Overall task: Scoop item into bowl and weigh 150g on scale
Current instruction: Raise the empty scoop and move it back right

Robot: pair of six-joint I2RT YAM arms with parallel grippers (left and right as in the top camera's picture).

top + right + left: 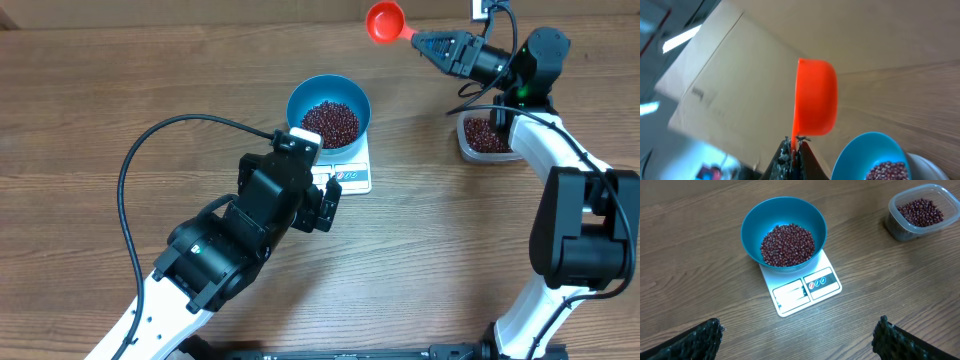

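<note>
**Mia:** Where were the beans (pixel 787 245)?

**Tom:** Most of them sat in a heap in the blue bowl (pixel 754 224). The bowl stood on the white scale (pixel 801 294), at the end away from the buttons.

**Mia:** Could you read the little window on the scale?

**Tom:** No, it was too small to tell.

**Mia:** Were there beans anywhere else?

**Tom:** Yes, some more lay in the clear tub (pixel 896 229). The tub sat on the table (pixel 150 80), well apart from the bowl, on the right arm's side.

**Mia:** What did the right pincer (pixel 425 42) do?

**Tom:** Its two fingers were squeezed together on the handle of the red scoop (pixel 385 21). The scoop was off to one side of the bowl, not over it, near the far edge of the table. From the wrist camera it looked tipped on its side.

**Mia:** And the left pincer (pixel 799 325)?

**Tom:** Its fingers stood wide apart with nothing between them. It was near the button end of the scale and pointed at the bowl. It did not touch the scale or the bowl.
</note>
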